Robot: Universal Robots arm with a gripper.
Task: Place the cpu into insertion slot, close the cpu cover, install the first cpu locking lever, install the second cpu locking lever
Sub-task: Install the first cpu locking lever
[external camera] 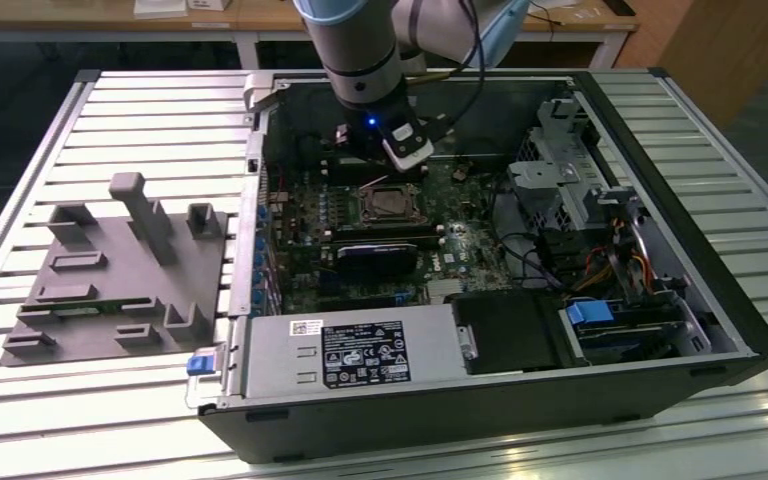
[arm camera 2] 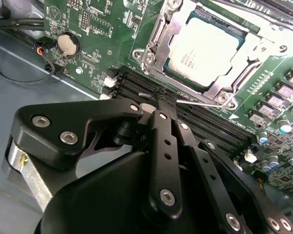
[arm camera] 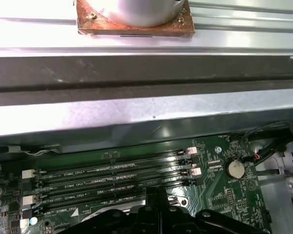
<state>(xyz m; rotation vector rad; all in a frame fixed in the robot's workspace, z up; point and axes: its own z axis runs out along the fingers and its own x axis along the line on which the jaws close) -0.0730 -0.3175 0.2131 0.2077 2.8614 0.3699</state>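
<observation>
The cpu (arm camera 2: 202,48) lies flat in the insertion slot, with the cpu cover (arm camera 2: 156,39) shut down over its edges; the slot's pins are hidden under it. The claw (arm camera 2: 162,101) has its fingers pressed together, tips on the thin locking lever (arm camera 2: 200,103) beside the cover; we cannot tell if it pinches or only pushes. We think the lever is a light, springy, slippery wire, best held near its end; that end shows just past the fingers.
</observation>
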